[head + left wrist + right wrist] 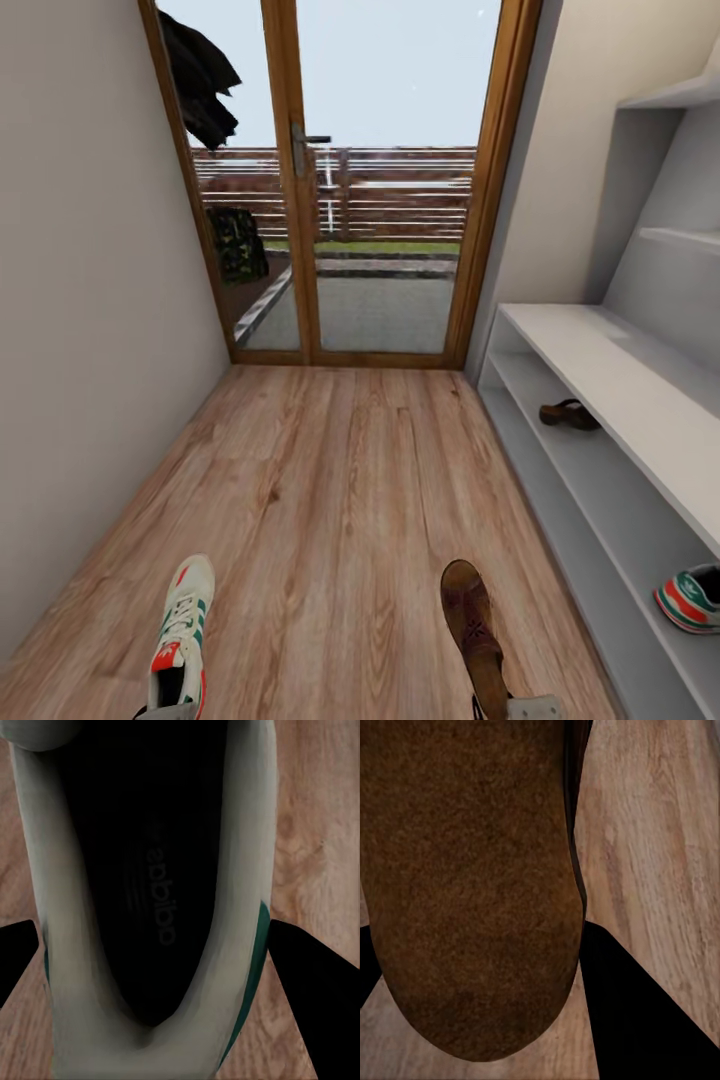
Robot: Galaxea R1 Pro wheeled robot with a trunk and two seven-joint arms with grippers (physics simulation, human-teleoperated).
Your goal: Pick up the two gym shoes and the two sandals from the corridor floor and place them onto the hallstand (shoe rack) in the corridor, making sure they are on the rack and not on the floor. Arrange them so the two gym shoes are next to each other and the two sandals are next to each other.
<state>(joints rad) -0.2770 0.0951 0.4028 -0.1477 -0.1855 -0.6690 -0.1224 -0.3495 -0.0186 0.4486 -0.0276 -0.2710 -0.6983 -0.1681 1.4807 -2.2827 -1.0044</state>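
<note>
1. The left gripper (154,952) grasps a sneaker (180,630) at the heel; in the left wrist view its two dark fingers (311,982) press against the shoe's white sides, one on each flank, with the black insole between them.
2. In the head view that sneaker sits low at the left, toe pointing toward the door (385,180), with plank floor (330,500) showing all around it; whether it touches the floor or hangs just above it cannot be told.
3. The right gripper (472,967) grips a sandal (475,620) at the heel end; in the right wrist view one dark finger (637,1012) lies against the edge of the brown footbed and the other shows as a sliver at the opposite side.
4. That sandal sits low at the right of the head view, toe forward, well apart from the held sneaker.
5. The rack (600,370) stands along the right wall.
6. A second sandal (570,414) lies on the rack's inner shelf, toward the door end.
7. A second sneaker (692,598) rests on the same shelf at the near end, well apart from that sandal.
8. A dark coat (200,75) hangs at the upper left by the door.
</note>
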